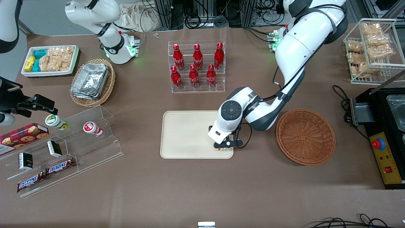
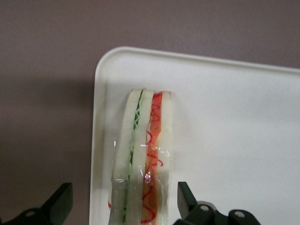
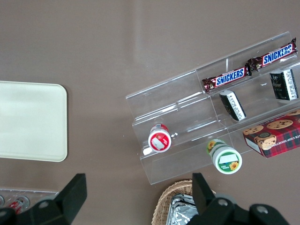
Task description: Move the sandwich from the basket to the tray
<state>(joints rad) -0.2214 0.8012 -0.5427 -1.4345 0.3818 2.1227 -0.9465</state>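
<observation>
The sandwich [image 2: 143, 159] is seen lying on the tray [image 1: 186, 133], close to the corner nearest the basket [image 1: 305, 136] and the front camera. It is stood on edge, cut side up, so the green and red-orange filling is shown between the pale bread slices. The end effector [image 1: 225, 145] is held directly over it, fingers [image 2: 186, 199] spread apart on either side with a clear gap to the bread, so nothing is gripped. This pose is judged to be a release: the wedge appears to be set down and let go near the rim, the shortest reach from the basket.

The basket is seen empty at roughly 3 o'clock from the tray, well apart from it on the surface. A rack of red bottles [image 1: 197, 65] is placed at 12 o'clock from the tray, clear of the arm's path.

The transfer is judged essentially done. A straight lift would be called for next, since a sideways move could tip the narrow upright wedge.
</observation>
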